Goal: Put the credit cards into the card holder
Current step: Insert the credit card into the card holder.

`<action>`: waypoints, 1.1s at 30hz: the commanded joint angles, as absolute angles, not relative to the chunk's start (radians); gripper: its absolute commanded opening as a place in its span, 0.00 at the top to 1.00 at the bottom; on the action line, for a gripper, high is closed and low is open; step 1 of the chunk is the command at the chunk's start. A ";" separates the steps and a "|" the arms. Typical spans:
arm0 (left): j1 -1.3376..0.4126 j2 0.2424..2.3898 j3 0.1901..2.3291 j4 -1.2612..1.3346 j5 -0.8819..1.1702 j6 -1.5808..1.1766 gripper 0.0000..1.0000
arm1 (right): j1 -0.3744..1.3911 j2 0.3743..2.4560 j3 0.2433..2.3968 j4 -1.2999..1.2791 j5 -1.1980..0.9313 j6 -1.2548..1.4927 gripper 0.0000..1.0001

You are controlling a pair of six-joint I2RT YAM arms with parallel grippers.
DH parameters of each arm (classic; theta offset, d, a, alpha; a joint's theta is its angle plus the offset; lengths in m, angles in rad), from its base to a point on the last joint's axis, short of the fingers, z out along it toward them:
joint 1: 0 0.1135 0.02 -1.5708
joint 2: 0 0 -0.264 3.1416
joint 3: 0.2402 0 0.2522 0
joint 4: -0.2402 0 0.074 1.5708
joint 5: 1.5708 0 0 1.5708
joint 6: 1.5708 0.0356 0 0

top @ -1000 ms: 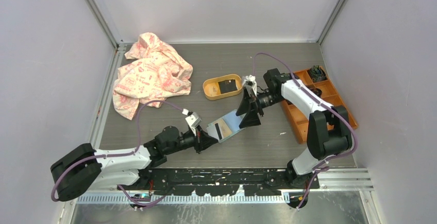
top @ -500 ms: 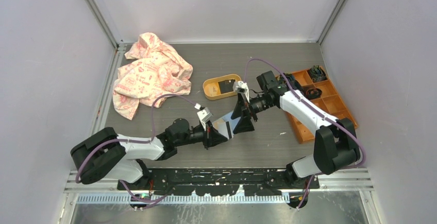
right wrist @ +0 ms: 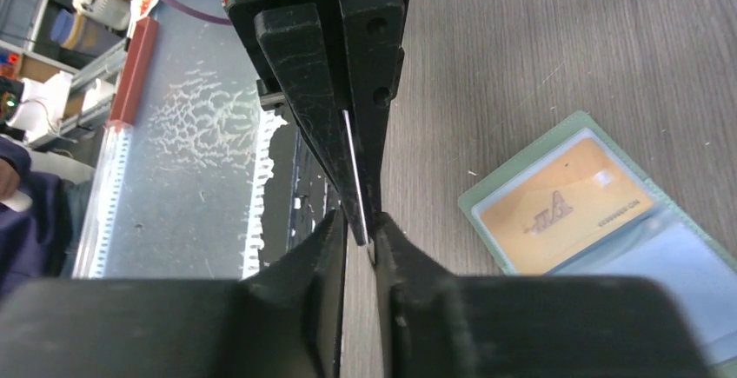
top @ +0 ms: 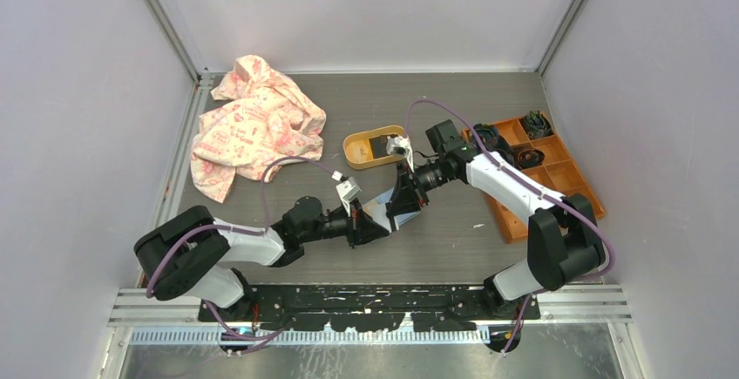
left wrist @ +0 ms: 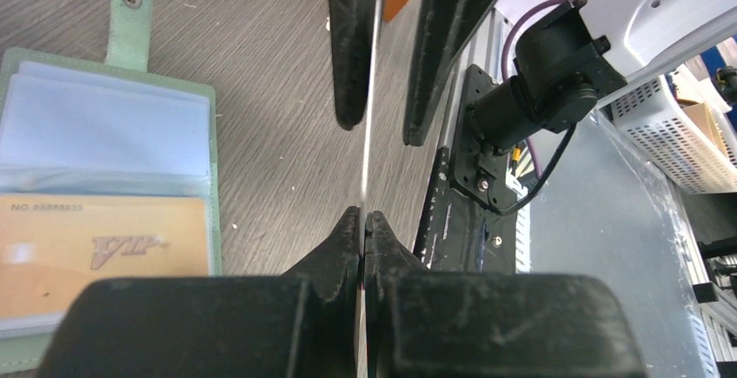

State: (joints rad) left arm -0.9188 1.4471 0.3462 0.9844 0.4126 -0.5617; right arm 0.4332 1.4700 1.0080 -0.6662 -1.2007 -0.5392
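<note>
— Where was the holder (left wrist: 104, 126)?
— Open on the grey table (left wrist: 261, 91), at nine o'clock from my left gripper (left wrist: 362, 219), which pinched a card (left wrist: 370, 109) edge-on. My right gripper (left wrist: 382, 130) straddled it, jaws apart. Pale walls (top: 366, 13) all round.

A crumpled pink-printed cloth (top: 254, 126) lies upper left in the top view, a yellow-orange oval tray (top: 349, 154) at centre, an orange compartment box (top: 566, 174) at right. Below the tray lies the open sage-green fold-over card holder (left wrist: 104, 135), a beige-gold plastic card (left wrist: 96, 252) in one slot.
</note>
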 commanded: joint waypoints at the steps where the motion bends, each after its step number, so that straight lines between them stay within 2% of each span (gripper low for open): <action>1: -0.904 1.459 0.363 1.109 0.434 -0.583 1.00 | 0.435 1.463 1.060 -0.685 -1.266 -0.546 0.83; 3: -0.899 1.464 0.361 1.122 0.439 -0.591 1.00 | 0.435 1.464 1.068 -0.706 -1.279 -0.566 0.97; 7: -0.891 1.468 0.357 1.125 0.435 -0.607 0.97 | 0.433 1.468 1.087 -0.744 -1.264 -0.592 0.99; 8: -0.889 1.463 0.348 1.125 0.412 -0.616 0.91 | 0.429 1.473 1.093 -0.741 -1.256 -0.577 0.99; 10: -0.887 1.433 0.315 1.117 0.334 -0.635 0.63 | 0.403 1.485 1.095 -0.682 -1.221 -0.466 0.99; 11: -0.887 1.406 0.294 1.093 0.282 -0.646 0.54 | 0.385 1.490 1.084 -0.624 -1.198 -0.378 0.99; 13: -0.887 1.315 0.262 0.962 0.190 -0.665 0.47 | 0.342 1.487 1.035 -0.469 -1.160 -0.188 0.99; 15: -0.889 1.197 0.269 0.718 0.119 -0.677 0.43 | 0.321 1.469 0.969 -0.329 -1.108 -0.058 0.99; 17: -0.890 1.095 0.277 0.507 0.046 -0.692 0.40 | 0.321 1.462 0.937 -0.305 -1.042 -0.044 0.99; 20: -0.890 0.970 0.245 0.367 -0.054 -0.772 0.34 | 0.321 1.511 0.957 -0.324 -0.977 -0.031 0.99; 25: -0.890 0.916 0.229 0.283 -0.115 -0.920 0.33 | 0.320 1.608 0.979 -0.350 -0.890 -0.029 0.99; 33: -0.890 1.129 0.276 0.386 -0.082 -1.030 0.41 | 0.320 1.678 1.004 -0.355 -0.848 -0.023 0.99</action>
State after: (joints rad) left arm -0.8917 1.0538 0.2333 0.3290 -0.0711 -0.9619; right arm 0.3172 1.6680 0.9447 -0.3832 -0.8696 -0.0399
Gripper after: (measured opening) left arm 0.609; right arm 0.037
